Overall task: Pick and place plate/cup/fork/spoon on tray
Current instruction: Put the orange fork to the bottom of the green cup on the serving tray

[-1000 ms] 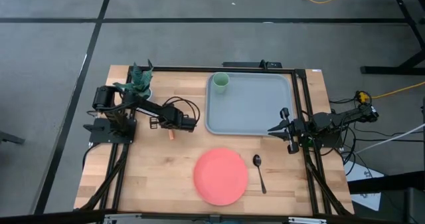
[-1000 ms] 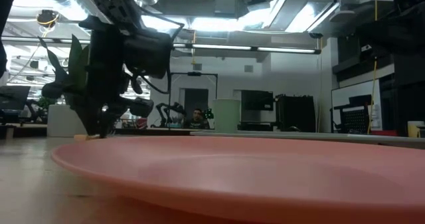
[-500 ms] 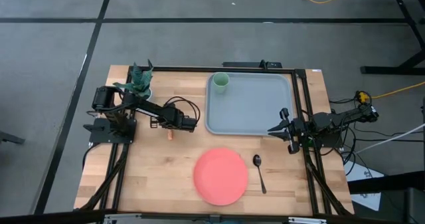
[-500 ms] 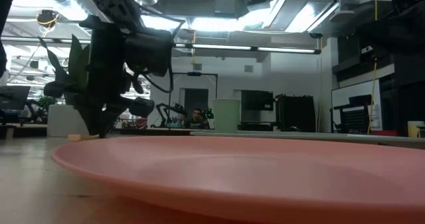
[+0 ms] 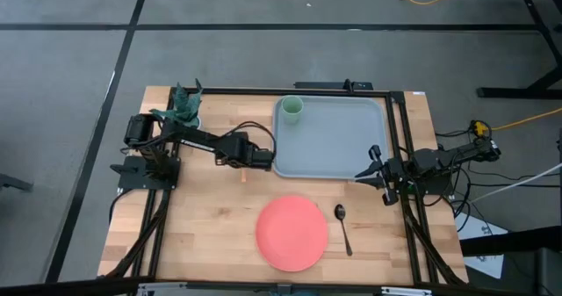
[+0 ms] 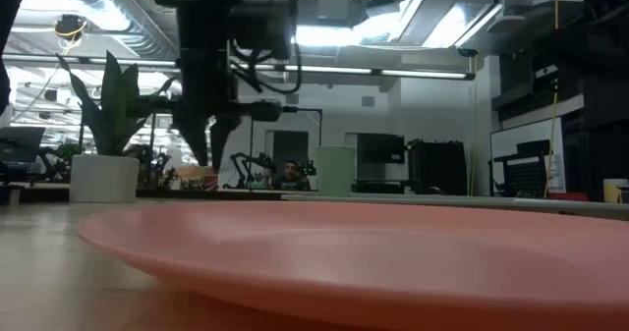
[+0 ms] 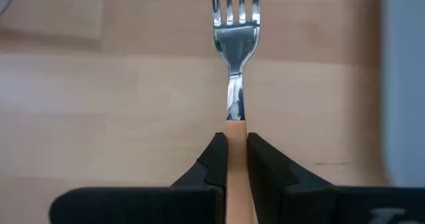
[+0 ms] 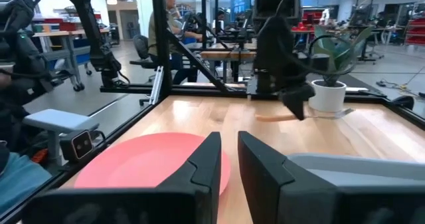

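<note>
My left gripper (image 5: 261, 158) is shut on the fork (image 7: 234, 24), which has silver tines and an orange handle, above the table just left of the grey-blue tray (image 5: 329, 142). The light green cup (image 5: 292, 108) stands in the tray's far left corner. The coral-pink plate (image 5: 291, 233) and the dark spoon (image 5: 342, 228) lie on the table near its front edge. My right gripper (image 5: 362, 173) waits at the tray's near right corner, its fingers almost together and holding nothing. My left gripper pinches the orange handle (image 7: 236, 132) between its two fingers, at the end beside the metal neck. The fingers come from above, pointing down, across the fork. The fork hangs level and clear of the table (image 8: 279, 117), with its tines toward the far edge.
A potted green plant figure (image 5: 184, 107) stands at the table's far left corner. A black frame rail (image 5: 399, 138) runs along the tray's right side. Bare wood lies between the tray and the plate.
My left gripper has risen from the table and gone toward the table's right edge, up to the tray's left rim. The fork, which lay on the wood under its fingers, is now lifted clear and carried along level.
</note>
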